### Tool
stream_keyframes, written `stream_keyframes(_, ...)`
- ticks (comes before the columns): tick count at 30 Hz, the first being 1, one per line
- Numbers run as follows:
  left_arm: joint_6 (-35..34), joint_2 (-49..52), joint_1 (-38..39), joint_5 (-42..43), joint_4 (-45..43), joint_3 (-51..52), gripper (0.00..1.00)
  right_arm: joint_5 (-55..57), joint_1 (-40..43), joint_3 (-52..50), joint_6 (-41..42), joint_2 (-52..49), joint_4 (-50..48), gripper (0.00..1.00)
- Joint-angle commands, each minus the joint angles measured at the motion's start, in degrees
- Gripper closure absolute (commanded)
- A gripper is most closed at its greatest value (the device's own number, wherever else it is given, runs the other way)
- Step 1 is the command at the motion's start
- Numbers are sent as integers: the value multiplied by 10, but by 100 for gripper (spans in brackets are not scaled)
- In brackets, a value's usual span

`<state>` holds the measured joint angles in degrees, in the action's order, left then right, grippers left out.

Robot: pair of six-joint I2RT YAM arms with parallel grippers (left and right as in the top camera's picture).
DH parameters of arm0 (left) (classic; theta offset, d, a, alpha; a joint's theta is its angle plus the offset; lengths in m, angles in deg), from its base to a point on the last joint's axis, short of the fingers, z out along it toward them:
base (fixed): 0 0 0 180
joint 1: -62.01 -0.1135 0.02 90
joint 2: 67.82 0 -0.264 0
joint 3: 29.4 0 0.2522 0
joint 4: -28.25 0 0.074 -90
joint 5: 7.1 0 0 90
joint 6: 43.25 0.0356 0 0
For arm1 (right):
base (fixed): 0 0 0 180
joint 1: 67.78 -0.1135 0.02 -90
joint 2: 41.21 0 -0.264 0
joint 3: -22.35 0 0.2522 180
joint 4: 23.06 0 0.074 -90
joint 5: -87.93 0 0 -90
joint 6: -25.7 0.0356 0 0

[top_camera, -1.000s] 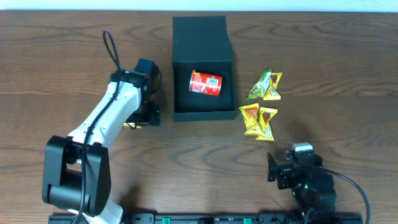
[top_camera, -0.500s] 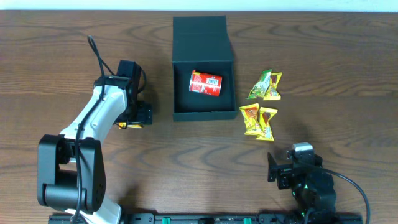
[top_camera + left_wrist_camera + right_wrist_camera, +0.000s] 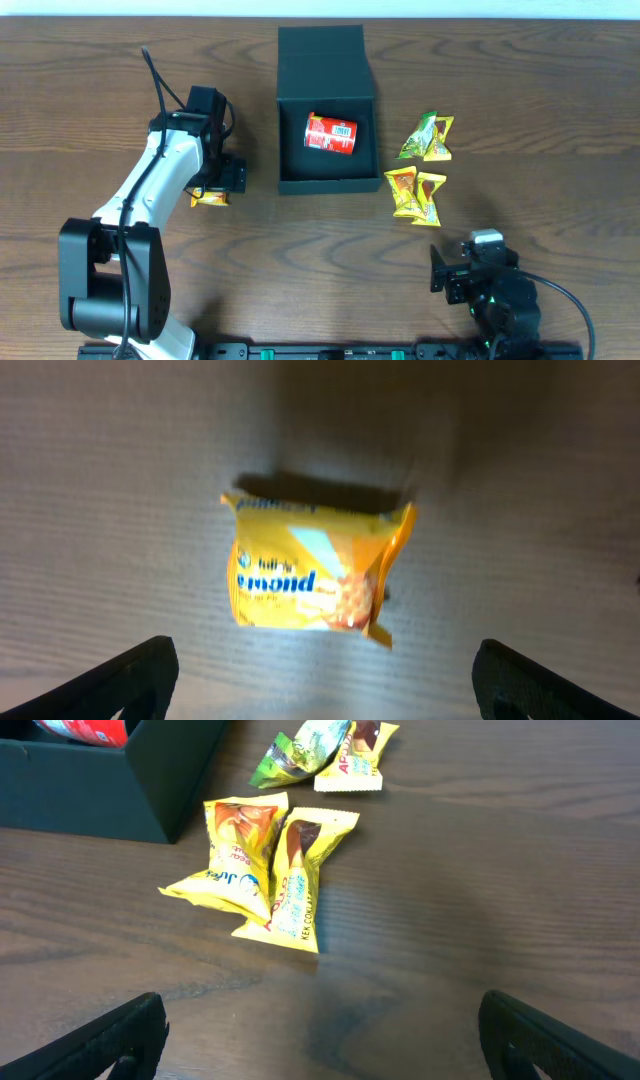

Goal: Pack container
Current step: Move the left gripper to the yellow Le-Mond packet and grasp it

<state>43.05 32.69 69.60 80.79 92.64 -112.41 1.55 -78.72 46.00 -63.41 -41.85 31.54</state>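
The left gripper (image 3: 325, 660) has its fingers (image 3: 130, 680) spread wide with nothing between them; in the left wrist view the two dark tips frame a yellow almond packet (image 3: 312, 572) lying flat on the table (image 3: 560, 90) straight beneath, untouched; from overhead the packet peeks out from under the wrist, left of the container (image 3: 328, 184) and near its front corner. The right gripper (image 3: 322, 1010) is likewise wide open and empty, parked low near the table's front edge; it looks across at two yellow packets (image 3: 262, 870) that touch each other, with two green-and-yellow packets (image 3: 325, 750) beyond; all four lie just right of the container. The container sits in the middle of the table's far half, its lid (image 3: 322, 60) thrown back, a red item (image 3: 331, 134) already lying inside.

Over the last second the left arm has shifted slightly beside the container's left wall and settled so that its open jaws are centred over the almond packet; the right arm has not stirred, and no packet has shifted. I read this as the line-up for a pick; what remains is a descent, a close on the thin wrapper, and a carry to the box; five packets still lie outside, so the packing looks to be at an early stage.
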Motion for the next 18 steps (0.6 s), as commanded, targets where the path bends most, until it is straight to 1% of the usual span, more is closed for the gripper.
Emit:
stream_keyframes(1,14,5,-2,-8,-10,23,5,2,4,-7,6,3,1,1)
stream_keyframes(10,14,5,-3,-10,-68,81,5,2,4,-7,6,3,1,1)
stream_keyframes(18,13,9,-29,-2,-91,89,5,2,4,-7,6,3,1,1)
